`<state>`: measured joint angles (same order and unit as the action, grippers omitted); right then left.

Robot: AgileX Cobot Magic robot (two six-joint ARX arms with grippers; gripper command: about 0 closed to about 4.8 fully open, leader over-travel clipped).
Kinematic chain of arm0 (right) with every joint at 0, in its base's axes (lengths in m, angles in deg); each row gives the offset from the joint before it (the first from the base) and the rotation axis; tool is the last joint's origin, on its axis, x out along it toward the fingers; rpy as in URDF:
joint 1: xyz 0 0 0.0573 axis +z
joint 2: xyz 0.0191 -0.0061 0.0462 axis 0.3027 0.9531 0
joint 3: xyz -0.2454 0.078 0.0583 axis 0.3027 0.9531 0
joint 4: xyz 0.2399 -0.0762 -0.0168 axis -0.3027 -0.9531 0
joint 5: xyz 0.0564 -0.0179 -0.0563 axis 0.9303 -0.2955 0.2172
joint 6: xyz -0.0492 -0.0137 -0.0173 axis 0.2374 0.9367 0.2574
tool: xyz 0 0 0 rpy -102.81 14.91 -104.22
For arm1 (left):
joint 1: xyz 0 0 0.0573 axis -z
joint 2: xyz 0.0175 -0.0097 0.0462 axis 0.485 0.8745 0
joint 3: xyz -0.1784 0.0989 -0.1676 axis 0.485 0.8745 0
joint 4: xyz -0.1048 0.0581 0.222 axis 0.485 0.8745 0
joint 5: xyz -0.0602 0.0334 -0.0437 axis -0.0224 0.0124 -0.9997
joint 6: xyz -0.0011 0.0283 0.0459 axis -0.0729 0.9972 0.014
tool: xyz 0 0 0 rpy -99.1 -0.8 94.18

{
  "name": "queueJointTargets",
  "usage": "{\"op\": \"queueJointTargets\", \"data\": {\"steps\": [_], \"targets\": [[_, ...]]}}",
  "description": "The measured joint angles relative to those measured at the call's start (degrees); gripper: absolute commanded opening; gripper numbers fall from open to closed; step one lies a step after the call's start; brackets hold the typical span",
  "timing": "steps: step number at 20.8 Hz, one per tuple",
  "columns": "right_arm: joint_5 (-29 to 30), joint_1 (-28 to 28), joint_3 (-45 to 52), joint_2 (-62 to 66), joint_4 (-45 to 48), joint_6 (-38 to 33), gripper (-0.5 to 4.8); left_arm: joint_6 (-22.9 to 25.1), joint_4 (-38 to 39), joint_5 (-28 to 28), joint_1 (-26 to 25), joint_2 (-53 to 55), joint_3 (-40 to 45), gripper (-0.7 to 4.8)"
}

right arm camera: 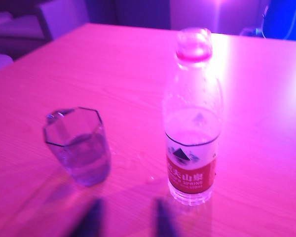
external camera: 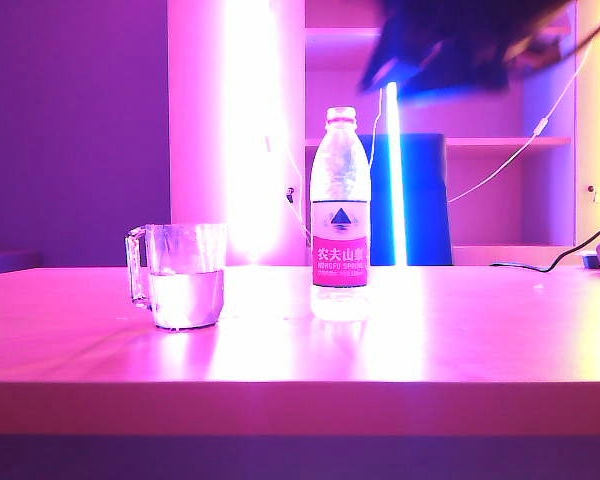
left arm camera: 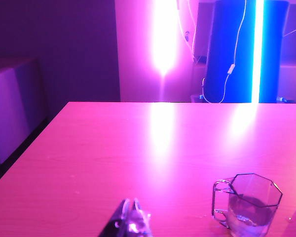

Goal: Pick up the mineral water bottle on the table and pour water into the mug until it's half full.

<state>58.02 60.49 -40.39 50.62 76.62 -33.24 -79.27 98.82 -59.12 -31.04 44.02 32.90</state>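
The mineral water bottle point(external camera: 340, 220) stands upright and uncapped in the middle of the table point(external camera: 400, 350), its red label facing front. The mug point(external camera: 185, 275) stands to its left, apart from it, handle pointing left, with water point(external camera: 187, 297) in its lower part. In the right wrist view the bottle point(right arm camera: 192, 128) and the mug point(right arm camera: 81, 148) both show. My right gripper point(right arm camera: 128, 210) hangs above and in front of them, blurred, open, with nothing between its fingers. My left gripper point(left arm camera: 129, 217) is shut and empty over bare table, left of the mug point(left arm camera: 249, 205).
A dark blurred arm point(external camera: 450, 45) hangs high at the upper right. Behind the table are a bright light strip point(external camera: 250, 130), a blue chair back point(external camera: 420, 200) and shelves. A black cable point(external camera: 550, 262) lies at the table's far right. A sofa point(left arm camera: 10, 113) stands off the left side.
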Motion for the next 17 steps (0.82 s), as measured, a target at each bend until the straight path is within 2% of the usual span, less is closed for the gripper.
{"op": "queueJointTargets", "data": {"steps": [2,10,12,15,17], "targets": [[0.0,1.9,0.0,-3.4,-2.6,0.0,-0.05,0.0,1.5,0.0,0.0,-1.7,0.0,-0.04],[-0.5,9.4,0.0,-17.4,-12.3,0.0,-0.05,0.0,5.1,3.0,0.0,-4.5,0.4,-0.04],[-2.1,12.0,0.0,-20.4,-14.3,0.0,-0.06,0.0,4.4,3.0,0.0,-4.5,2.4,-0.04],[-7.4,17.1,0.0,-26.4,-16.9,0.0,-0.05,0.0,2.6,3.4,0.0,-4.4,10.0,-0.04],[-8.0,18.9,0.0,-28.8,-17.1,0.0,-0.05,-0.1,-0.2,3.4,0.0,-4.4,15.2,-0.04]]}}
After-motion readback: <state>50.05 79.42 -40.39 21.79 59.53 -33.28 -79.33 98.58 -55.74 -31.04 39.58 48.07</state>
